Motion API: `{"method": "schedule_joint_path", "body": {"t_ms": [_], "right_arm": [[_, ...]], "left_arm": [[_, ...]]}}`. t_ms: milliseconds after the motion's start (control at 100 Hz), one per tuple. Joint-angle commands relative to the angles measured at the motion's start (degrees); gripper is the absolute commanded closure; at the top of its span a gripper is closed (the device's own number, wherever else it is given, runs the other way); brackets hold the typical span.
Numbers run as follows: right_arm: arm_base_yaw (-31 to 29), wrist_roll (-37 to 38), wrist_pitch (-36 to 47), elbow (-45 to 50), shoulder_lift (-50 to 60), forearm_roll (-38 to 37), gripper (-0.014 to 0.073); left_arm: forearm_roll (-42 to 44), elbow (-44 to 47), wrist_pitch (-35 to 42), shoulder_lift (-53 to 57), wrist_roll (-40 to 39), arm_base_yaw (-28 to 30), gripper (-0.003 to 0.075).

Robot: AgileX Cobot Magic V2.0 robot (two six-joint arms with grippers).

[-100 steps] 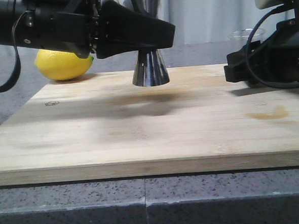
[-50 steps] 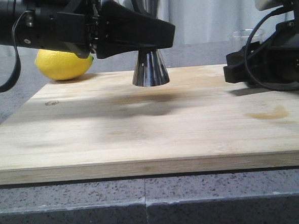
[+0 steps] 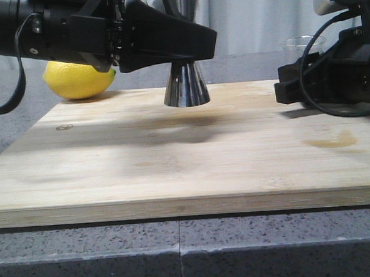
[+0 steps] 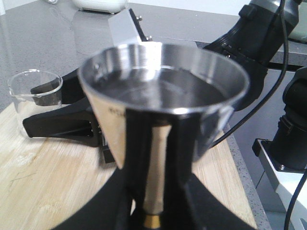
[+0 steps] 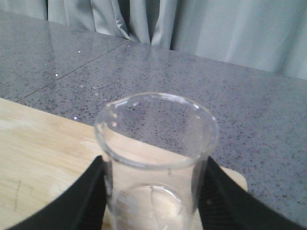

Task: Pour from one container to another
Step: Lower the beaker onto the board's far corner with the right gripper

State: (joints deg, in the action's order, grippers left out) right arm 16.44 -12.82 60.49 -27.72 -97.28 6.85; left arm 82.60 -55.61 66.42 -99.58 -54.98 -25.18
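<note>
Right gripper [image 3: 282,92] slightly inward, beaker [image 5: 156,158] near board edge [image 5: 235,179].

- No text, brand or number is legible anywhere.
- The jigger [image 4: 163,91] bears a faint engraved mark, too blurred to read.

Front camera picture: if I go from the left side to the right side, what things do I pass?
Lemon → left gripper holding the steel jigger → glass beaker → right gripper, all over the wooden board.
</note>
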Motion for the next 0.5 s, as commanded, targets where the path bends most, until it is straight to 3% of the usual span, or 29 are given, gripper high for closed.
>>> {"method": "schedule_joint_path", "body": {"t_ms": [0,330,490], "right_arm": [[-0.37,-0.08,1.19,-0.81,0.47,-1.46,0.0553],[-0.37,-0.08,1.60,-0.81,0.35,-1.74,0.0546],[-0.37,-0.08,1.60,-0.81,0.35,-1.74,0.0436]], "left_arm": [[-2.47,-1.30,11.38,2.83,-0.35,-0.57,0.0739],[-2.47,-1.30,11.38,2.83,-0.35,-0.57,0.0739],[-2.47,-1.30,11.38,2.83,-0.35,-0.57,0.0739]]}}
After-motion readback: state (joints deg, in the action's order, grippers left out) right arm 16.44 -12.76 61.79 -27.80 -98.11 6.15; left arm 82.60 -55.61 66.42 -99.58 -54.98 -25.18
